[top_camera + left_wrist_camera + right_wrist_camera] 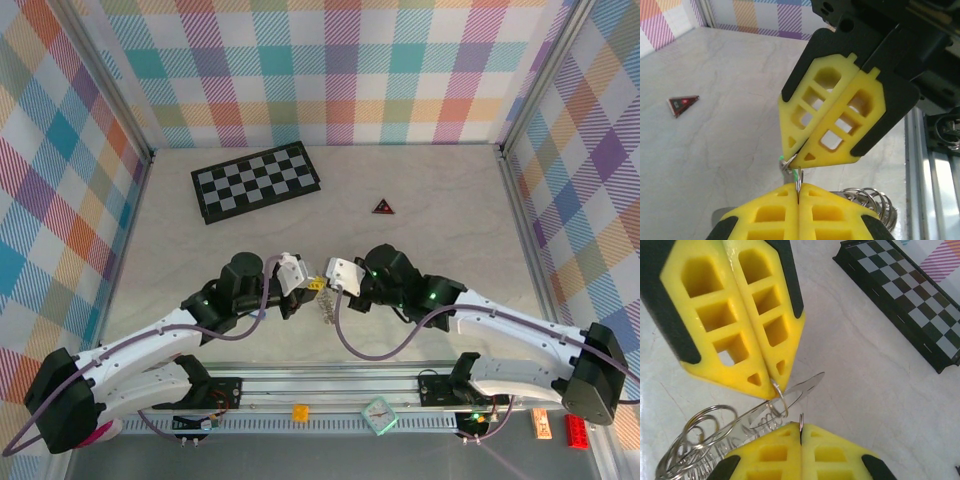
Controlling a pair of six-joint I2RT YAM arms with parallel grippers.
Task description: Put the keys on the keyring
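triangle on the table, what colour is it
The triangle is dark with a red edge, clearest in the left wrist view.

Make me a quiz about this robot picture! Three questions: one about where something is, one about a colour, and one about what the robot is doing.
1. Where is the checkerboard?
A) on the far side of the table, left of the triangle
B) under the robot's bases
C) leaning on the right wall

2. What colour are the fingers?
A) blue
B) yellow
C) white

3. How are the left end effector and right end effector?
A) both wide open
B) one open, one shut
C) both shut, tips together at the keyring

Answers:
1 A: the top view shows the checkerboard far from the bases, with the triangle to its right.
2 B: both wrist views show yellow fingers.
3 C: neither pair of fingers has a gap, and thin metal sits at the tips.
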